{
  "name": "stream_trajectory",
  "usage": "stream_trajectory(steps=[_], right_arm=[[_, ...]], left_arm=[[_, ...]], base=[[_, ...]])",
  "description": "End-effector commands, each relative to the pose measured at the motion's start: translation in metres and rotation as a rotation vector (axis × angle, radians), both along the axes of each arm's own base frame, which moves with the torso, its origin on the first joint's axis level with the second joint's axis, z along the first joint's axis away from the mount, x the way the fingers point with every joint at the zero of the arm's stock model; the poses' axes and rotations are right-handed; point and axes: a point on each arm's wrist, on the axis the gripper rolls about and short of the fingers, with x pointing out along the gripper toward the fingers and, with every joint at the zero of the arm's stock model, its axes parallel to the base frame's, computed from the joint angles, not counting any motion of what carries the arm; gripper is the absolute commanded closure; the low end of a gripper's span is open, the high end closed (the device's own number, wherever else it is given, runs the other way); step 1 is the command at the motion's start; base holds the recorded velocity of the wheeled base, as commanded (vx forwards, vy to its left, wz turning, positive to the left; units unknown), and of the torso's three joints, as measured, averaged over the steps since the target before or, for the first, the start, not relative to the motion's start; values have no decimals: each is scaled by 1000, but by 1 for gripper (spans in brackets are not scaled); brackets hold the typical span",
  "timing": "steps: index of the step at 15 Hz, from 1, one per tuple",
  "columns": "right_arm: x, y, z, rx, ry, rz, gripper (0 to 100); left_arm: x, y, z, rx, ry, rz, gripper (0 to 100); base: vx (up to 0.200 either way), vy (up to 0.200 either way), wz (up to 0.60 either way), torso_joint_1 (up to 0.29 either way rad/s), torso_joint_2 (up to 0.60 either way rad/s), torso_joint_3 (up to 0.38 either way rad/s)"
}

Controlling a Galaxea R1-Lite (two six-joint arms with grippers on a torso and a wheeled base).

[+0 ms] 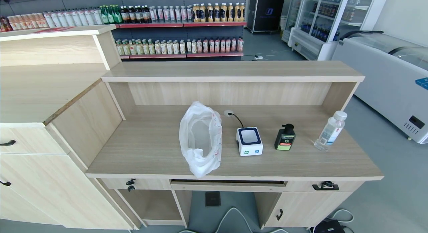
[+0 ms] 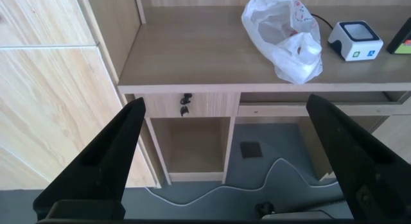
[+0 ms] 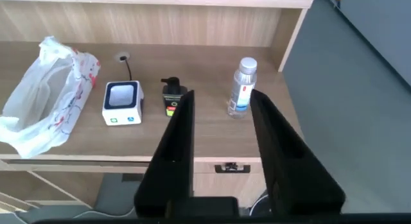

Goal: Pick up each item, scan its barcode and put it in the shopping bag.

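Our left gripper is spread apart and our right gripper only slightly open, both empty, in front of the counter. The pump bottle and water bottle stand on it, well apart from both, to the right of the scanner and shopping bag.

It is bright here. Soft light falls evenly on the wooden counter, and shadows are faint. Under it, things look darker. The white shopping bag looks very pale. The freezer lid shines a bit. From my head, straight edges bend near the sides.
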Motion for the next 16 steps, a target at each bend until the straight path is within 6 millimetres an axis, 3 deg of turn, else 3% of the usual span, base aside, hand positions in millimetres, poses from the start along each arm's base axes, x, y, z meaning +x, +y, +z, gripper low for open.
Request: stream_trajectory(steps=[1,3,6,10,14,16], right_arm=[[131,-41,-9,-57,107,-75,0],[160,-51,-25,-72,161,-75,0],[189,-55,-71,-130,313,26,0],[249,-70,-117,-273,271,63,0],[276,-70,-154,-301,299,209,0],[286,-63,-161,-303,249,297,0]], left_arm=[[0,0,0,0,1,0,0],[0,0,0,0,0,0,0],[0,0,0,0,0,0,0],[0,0,0,1,0,0,0],[0,0,0,0,0,0,0],[0,0,0,1,0,0,0]], base=[[0,0,0,0,0,0],[0,0,0,0,0,0],[0,0,0,0,0,0],[0,0,0,0,0,0],[0,0,0,0,0,0],[0,0,0,0,0,0]])
